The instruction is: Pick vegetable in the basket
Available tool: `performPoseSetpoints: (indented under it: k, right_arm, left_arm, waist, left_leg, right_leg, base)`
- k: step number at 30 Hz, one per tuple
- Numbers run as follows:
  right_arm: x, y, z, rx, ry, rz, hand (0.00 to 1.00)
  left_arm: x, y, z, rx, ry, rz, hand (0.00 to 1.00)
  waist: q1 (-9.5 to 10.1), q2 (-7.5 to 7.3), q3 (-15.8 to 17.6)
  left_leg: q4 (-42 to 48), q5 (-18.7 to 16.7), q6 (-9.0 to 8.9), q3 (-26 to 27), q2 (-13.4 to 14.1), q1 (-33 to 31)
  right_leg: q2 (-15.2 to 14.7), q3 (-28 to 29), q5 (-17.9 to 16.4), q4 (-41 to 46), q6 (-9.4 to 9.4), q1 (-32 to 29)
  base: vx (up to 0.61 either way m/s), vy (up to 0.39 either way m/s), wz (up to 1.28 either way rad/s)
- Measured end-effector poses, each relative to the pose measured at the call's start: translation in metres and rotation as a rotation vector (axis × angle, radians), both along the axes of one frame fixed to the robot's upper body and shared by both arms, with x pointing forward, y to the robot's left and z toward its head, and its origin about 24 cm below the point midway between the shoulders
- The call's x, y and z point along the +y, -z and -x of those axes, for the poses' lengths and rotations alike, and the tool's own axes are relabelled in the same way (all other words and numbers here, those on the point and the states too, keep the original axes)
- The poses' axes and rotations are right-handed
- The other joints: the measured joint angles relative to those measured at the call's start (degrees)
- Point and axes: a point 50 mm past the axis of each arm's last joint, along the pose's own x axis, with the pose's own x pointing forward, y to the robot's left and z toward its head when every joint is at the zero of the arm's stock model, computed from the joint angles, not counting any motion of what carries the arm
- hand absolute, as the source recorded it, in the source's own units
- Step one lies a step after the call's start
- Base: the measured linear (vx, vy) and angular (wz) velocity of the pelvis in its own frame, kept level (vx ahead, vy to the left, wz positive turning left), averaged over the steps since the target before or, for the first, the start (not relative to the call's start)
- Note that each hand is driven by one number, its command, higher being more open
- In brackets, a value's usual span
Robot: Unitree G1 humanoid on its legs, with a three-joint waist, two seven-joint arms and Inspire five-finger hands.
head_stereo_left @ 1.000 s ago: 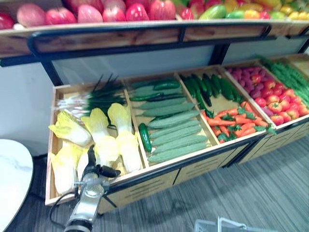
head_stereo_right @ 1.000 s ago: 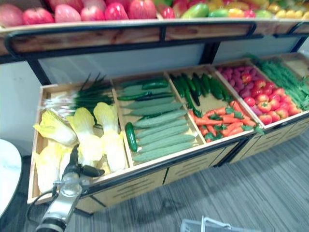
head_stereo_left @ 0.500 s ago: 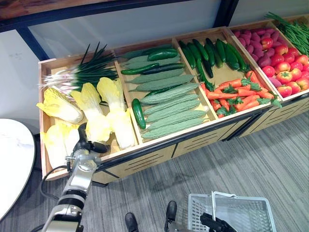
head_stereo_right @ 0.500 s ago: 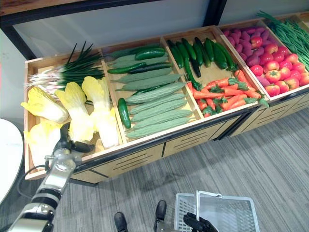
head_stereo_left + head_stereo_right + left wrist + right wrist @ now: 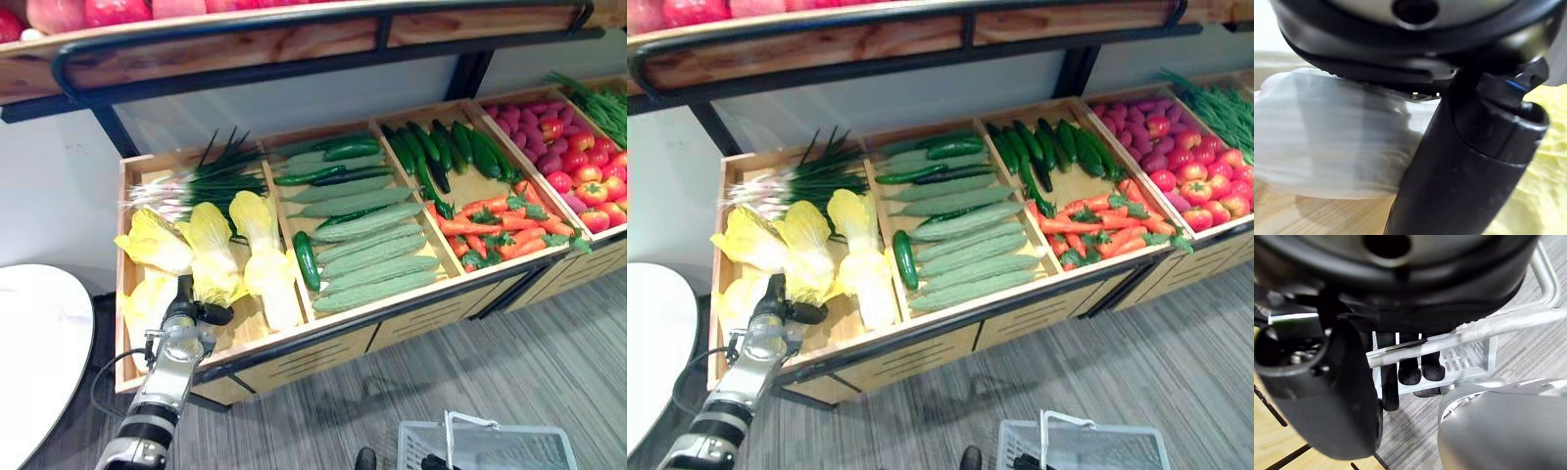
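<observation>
Several yellow-leaved cabbages (image 5: pixel 211 257) lie in the leftmost wooden bin (image 5: pixel 124 279). My left hand (image 5: pixel 186 311) is down among them near the bin's front edge, thumb (image 5: pixel 215 314) sticking out sideways. In the left wrist view that thumb (image 5: pixel 1464 161) lies against a white cabbage stalk (image 5: pixel 1327 142) beside a yellow leaf (image 5: pixel 1542 161); the fingers are hidden. A pale plastic basket (image 5: pixel 509 438) hangs low over the floor. My right hand (image 5: pixel 1400 284) has its fingers (image 5: pixel 1410 369) curled round the basket's metal handle (image 5: pixel 1508 320).
Spring onions lie behind the cabbages, and further bins hold pale ridged gourds (image 5: pixel 367 250), dark cucumbers (image 5: pixel 441 152), carrots (image 5: pixel 500 230), tomatoes (image 5: pixel 588 186) and green beans (image 5: pixel 602 98). A shelf of red fruit (image 5: pixel 98 10) overhangs the bins. A white round table (image 5: pixel 29 352) stands at the left.
The whole picture has shifted as the camera tilted down and back up. My left hand stays among the cabbages and the basket stays in my right hand.
</observation>
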Motion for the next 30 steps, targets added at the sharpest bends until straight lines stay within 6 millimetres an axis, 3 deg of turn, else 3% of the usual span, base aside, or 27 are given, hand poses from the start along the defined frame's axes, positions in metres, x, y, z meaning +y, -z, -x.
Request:
performPoseSetpoints:
  k: [6,10,15,22,30]
  right_arm:
    - [0.007,0.007,0.029,0.069,0.083,-0.039,0.0]
    - [0.002,0.007,0.042,0.098,0.123,-0.024,0.0]
    - [-0.005,0.008,0.065,0.147,0.2,-0.005,0.0]
    - [-0.014,0.006,0.073,0.154,0.286,0.008,0.0]
    - [-0.011,0.007,0.078,0.156,0.322,-0.005,0.0]
  left_arm:
    - [0.0,-0.021,0.008,-0.105,0.045,0.118,0.0]
    - [-0.009,-0.024,0.011,-0.125,0.127,0.263,0.0]
    - [-0.021,-0.033,0.016,-0.168,0.247,0.422,0.0]
    - [-0.037,-0.056,0.018,-0.264,0.454,0.642,0.0]
    - [-0.049,-0.054,0.021,-0.266,0.525,0.73,0.0]
  waist:
    - [0.37,-0.06,-3.76]
    - [0.51,1.14,-6.19]
    - [0.65,0.91,-8.86]
    - [0.55,0.68,-9.42]
    - [0.44,0.31,-10.05]
  left_leg:
    - [-0.03,-0.07,0.04,0.01,-0.06,2.84]
    - [-0.36,-1.52,0.57,0.29,0.21,2.68]
    - [-0.36,-1.27,0.62,1.53,0.53,2.93]
    - [-0.37,-1.21,0.55,3.27,0.52,3.63]
    - [-0.36,-1.23,0.62,3.77,0.45,3.84]
  right_leg:
    - [-0.26,-0.23,-0.52,-0.01,0.6,3.28]
    - [-0.1,-0.73,-0.8,-0.18,0.4,3.56]
    - [-0.11,-0.79,-0.67,-0.34,0.57,3.69]
    - [-0.1,0.4,-0.02,-0.3,0.35,3.7]
    - [-0.1,0.86,0.04,-0.15,0.35,3.72]
  base:
    - [-0.04,0.034,0.07]
    - [-0.14,-0.02,0.05]
    - [-0.08,-0.032,0.0]
    - [-0.02,-0.014,-0.1]
    - [0.01,-0.003,-0.03]
